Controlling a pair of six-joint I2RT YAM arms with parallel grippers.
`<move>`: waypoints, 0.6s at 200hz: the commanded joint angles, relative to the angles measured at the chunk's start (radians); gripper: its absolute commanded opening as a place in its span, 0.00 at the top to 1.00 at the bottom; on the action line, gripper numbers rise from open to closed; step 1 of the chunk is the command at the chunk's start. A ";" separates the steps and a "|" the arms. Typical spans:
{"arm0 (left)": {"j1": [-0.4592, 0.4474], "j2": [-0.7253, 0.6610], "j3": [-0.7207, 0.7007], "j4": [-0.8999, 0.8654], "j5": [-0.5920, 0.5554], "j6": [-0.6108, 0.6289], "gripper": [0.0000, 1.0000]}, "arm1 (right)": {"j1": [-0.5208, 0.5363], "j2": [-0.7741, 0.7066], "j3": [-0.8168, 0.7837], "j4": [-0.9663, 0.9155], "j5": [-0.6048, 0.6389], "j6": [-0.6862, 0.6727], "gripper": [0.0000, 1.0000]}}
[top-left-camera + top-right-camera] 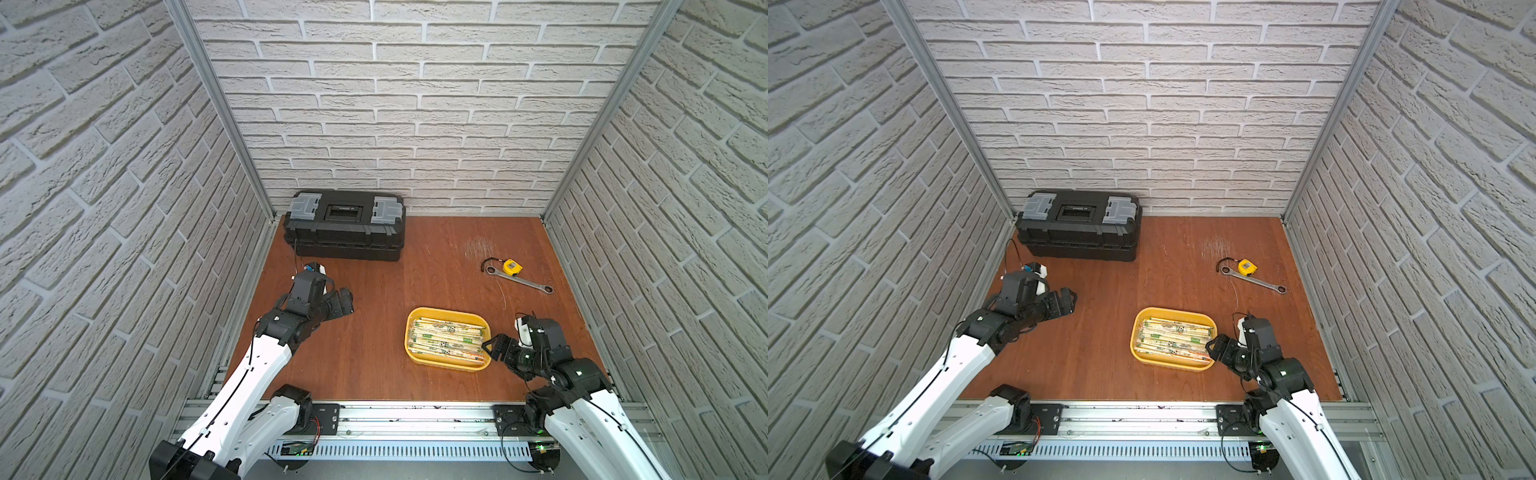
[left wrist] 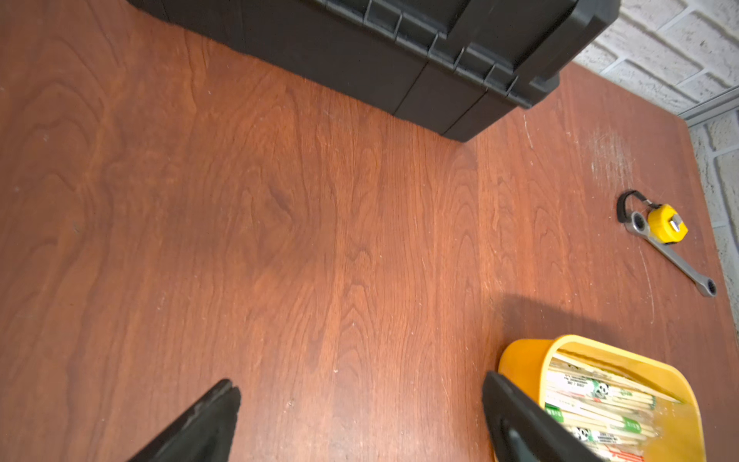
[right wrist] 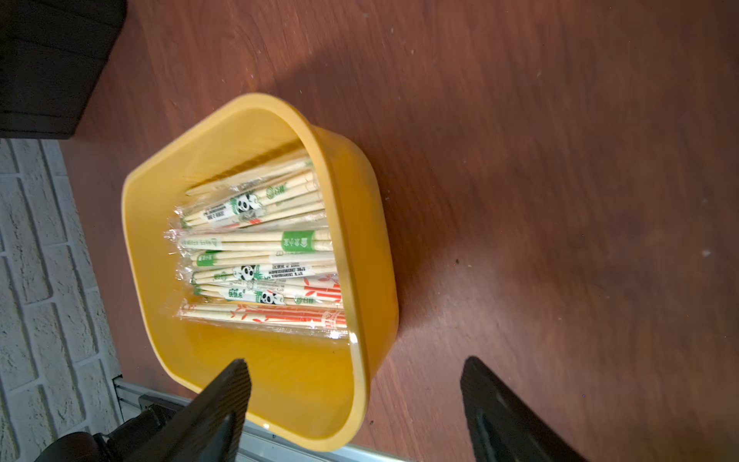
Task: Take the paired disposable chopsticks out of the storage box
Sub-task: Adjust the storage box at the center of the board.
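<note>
Right wrist view: the storage box [image 3: 372,240], a shallow yellow tray, is seen from one short end. The paired disposable chopsticks [image 3: 256,256] are laid lengthwise inside it, in clear sleeves printed in green, orange and with pandas.
Right gripper [image 3: 355,364]: the jaws are spread wide and nothing is held. One finger is over the storage box's near end and the other is outside it, above the bare table [image 3: 560,160], so the short wall is straddled.
Likely reason: the sleeve ends are gathered at this wall, so a pinch from here is probably intended.
Top views: the storage box is placed at about 5 o'clock from the table's centre, and the right gripper is at the box's 4 o'clock end.
Left gripper [image 1: 347,299]: it is spread open and empty at 9 o'clock, well apart from the storage box, presumably to be kept clear.
Other things: a black toolbox [image 1: 345,226] is set at 11 o'clock, and a yellow tape measure [image 1: 512,267] touching a wrench [image 1: 523,282] at 2 o'clock.
Task state: judged not yet begun, as every sleeve is inside.
</note>
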 commanded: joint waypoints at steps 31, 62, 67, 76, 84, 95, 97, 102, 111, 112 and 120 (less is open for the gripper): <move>-0.065 0.071 0.028 -0.009 0.000 -0.047 0.02 | 0.362 0.382 0.109 0.394 0.171 0.162 0.16; -0.074 0.089 0.041 -0.022 -0.007 -0.081 0.02 | 0.623 0.710 0.366 0.436 0.239 0.129 0.14; -0.077 0.090 0.042 -0.028 -0.009 -0.087 0.02 | 0.657 0.755 0.408 0.431 0.242 0.116 0.13; -0.077 0.087 0.046 -0.037 -0.018 -0.094 0.02 | 0.704 0.817 0.474 0.410 0.240 0.097 0.13; -0.077 0.083 0.048 -0.045 -0.024 -0.104 0.02 | 0.732 0.854 0.519 0.391 0.236 0.084 0.12; -0.079 0.080 0.050 -0.057 -0.027 -0.113 0.02 | 0.749 0.871 0.542 0.378 0.223 0.076 0.12; -0.079 0.079 0.051 -0.061 -0.029 -0.115 0.02 | 0.749 0.870 0.543 0.378 0.220 0.076 0.12; -0.079 0.078 0.053 -0.067 -0.032 -0.120 0.02 | 0.749 0.865 0.542 0.377 0.215 0.076 0.11; -0.079 0.074 0.052 -0.079 -0.043 -0.133 0.02 | 0.747 0.845 0.534 0.368 0.215 0.074 0.11; -0.079 0.074 0.053 -0.081 -0.043 -0.135 0.02 | 0.748 0.842 0.533 0.367 0.216 0.074 0.10; -0.079 0.071 0.051 -0.091 -0.061 -0.150 0.02 | 0.745 0.819 0.532 0.341 0.236 0.072 0.10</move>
